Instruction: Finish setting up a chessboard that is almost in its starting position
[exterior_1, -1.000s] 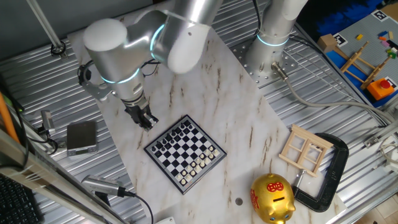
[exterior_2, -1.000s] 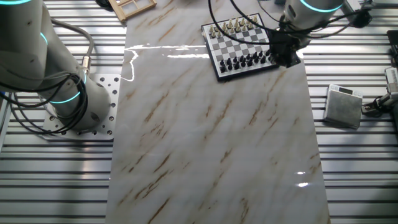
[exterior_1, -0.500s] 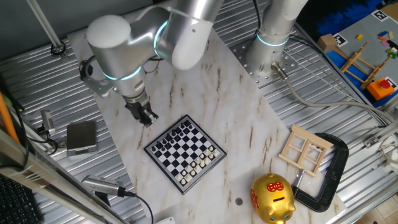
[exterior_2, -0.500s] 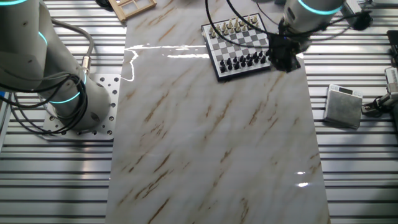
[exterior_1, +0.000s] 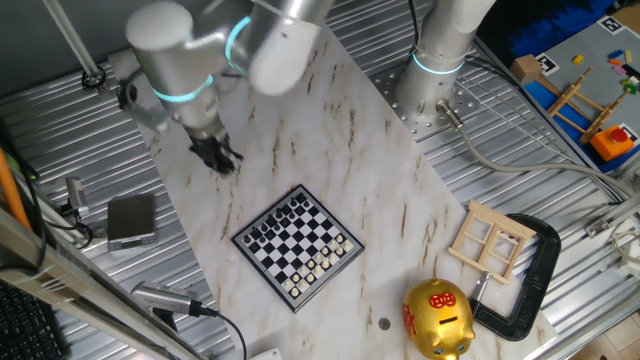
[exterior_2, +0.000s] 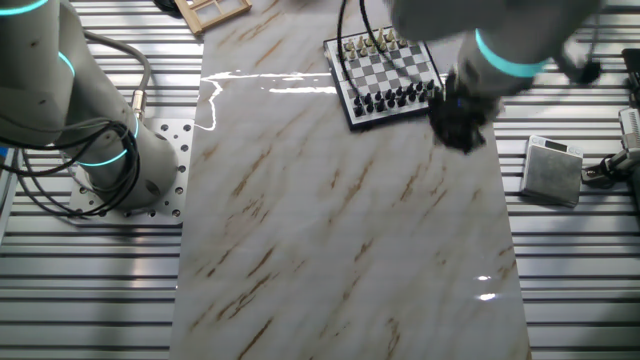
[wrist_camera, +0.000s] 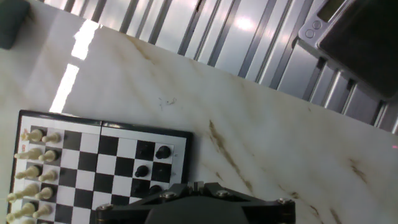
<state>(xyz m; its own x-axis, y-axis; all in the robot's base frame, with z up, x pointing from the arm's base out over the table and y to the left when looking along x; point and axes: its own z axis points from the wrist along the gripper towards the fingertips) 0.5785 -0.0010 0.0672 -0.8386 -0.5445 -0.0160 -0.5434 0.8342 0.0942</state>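
Note:
The chessboard (exterior_1: 298, 248) lies on the marble tabletop, with black pieces along its far rows and white pieces along its near rows. It also shows at the top of the other fixed view as chessboard (exterior_2: 385, 72). My gripper (exterior_1: 215, 160) hangs above bare marble, up and to the left of the board and apart from it. In the hand view the board's corner (wrist_camera: 93, 168) shows white pieces (wrist_camera: 34, 168) at left and two or three black pieces (wrist_camera: 163, 151) near the edge. My gripper (wrist_camera: 198, 185) looks shut, its fingers meeting. I cannot make out anything held between them.
A gold piggy bank (exterior_1: 437, 318), a pale wooden window frame (exterior_1: 490, 240) and a black clamp (exterior_1: 535, 275) sit right of the board. A grey box (exterior_1: 131, 220) lies off the marble at left. A second arm's base (exterior_1: 430, 90) stands at the back.
My gripper has drawn away from the board's edge, moving up and left in one fixed view, and now hangs over bare marble. The board and pieces look unchanged.

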